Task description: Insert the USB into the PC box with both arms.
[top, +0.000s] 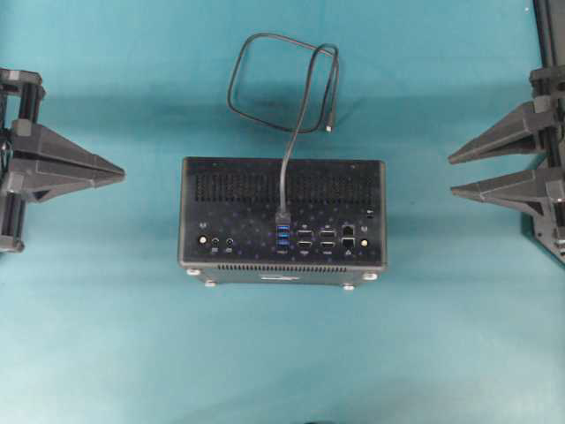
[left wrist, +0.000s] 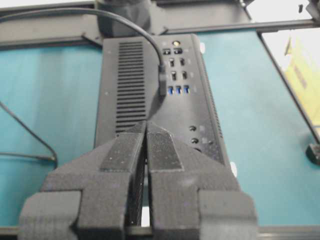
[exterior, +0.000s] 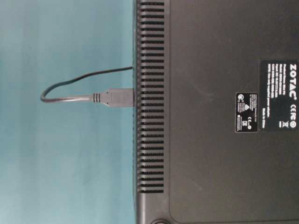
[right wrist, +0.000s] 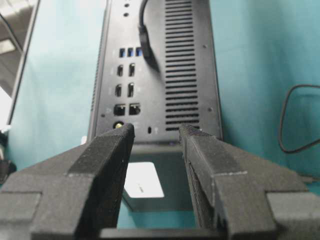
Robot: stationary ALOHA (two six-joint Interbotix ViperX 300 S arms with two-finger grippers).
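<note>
The black PC box [top: 229,190] lies mid-table with its port face up. The USB plug [top: 282,218] sits in the top one of the blue sockets [top: 282,237]; its thin black cable loops away behind the box to a free end [top: 329,126]. From table level, the plug [exterior: 119,97] stands seated against the box [exterior: 210,140]. My left gripper [top: 122,170] is shut and empty, well left of the box. My right gripper [top: 452,175] is open and empty, to the box's right. Both wrist views face the box [left wrist: 200,115] [right wrist: 150,100] from a distance.
Teal cloth [top: 106,336] covers the table. Black arm frames stand at the left edge [top: 13,177] and right edge [top: 552,132]. The cable loop [top: 256,110] lies on the cloth behind the box. Small silver feet [top: 349,285] line the box's near side.
</note>
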